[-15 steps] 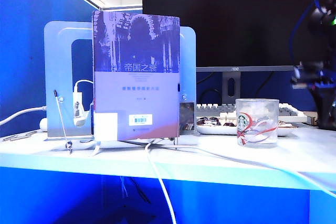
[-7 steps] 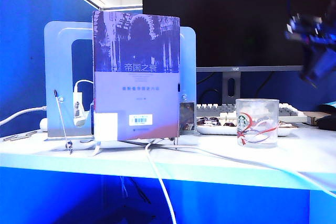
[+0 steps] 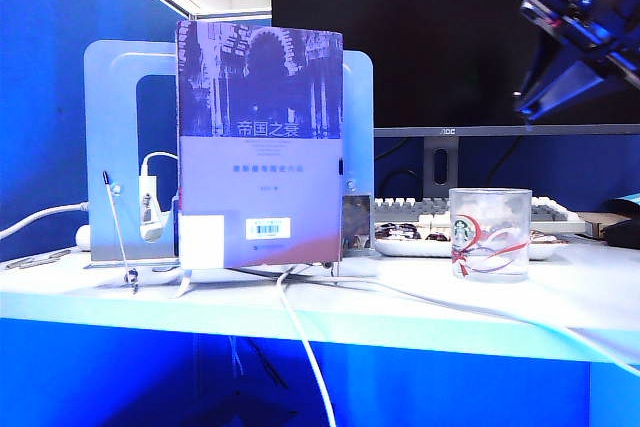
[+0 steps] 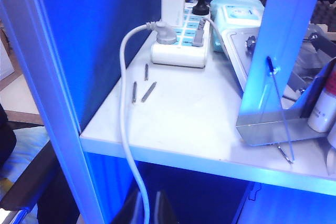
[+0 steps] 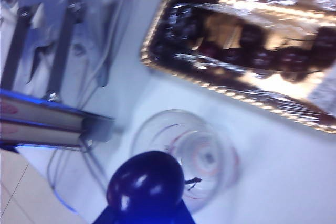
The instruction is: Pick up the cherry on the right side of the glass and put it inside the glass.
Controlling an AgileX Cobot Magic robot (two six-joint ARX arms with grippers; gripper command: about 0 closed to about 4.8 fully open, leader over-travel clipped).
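Note:
The cherry (image 5: 147, 182), glossy and near-black, sits pinched between the dark fingers of my right gripper (image 5: 144, 211), which is shut on it. Below it in the right wrist view lies the open mouth of the glass (image 5: 184, 156), a little to one side of the cherry. In the exterior view the glass (image 3: 489, 232) stands on the white shelf, and the right gripper (image 3: 525, 102) hangs high above it, slightly to its right, pointing down-left. The cherry does not show there. My left gripper (image 4: 144, 211) sits higher than the shelf top, with a white cable running past its fingers in the left wrist view.
A gold-rimmed tray of cherries (image 5: 247, 40) lies just behind the glass, in front of a keyboard (image 3: 420, 209). A large upright book (image 3: 260, 147) in a metal bookend stands left of the glass. Cables trail over the shelf front; a power strip (image 4: 181, 40) is far left.
The right arm has risen from the right edge near the shelf and swung left, its wrist turning, to hang above the glass. The glass and the left arm have not moved.

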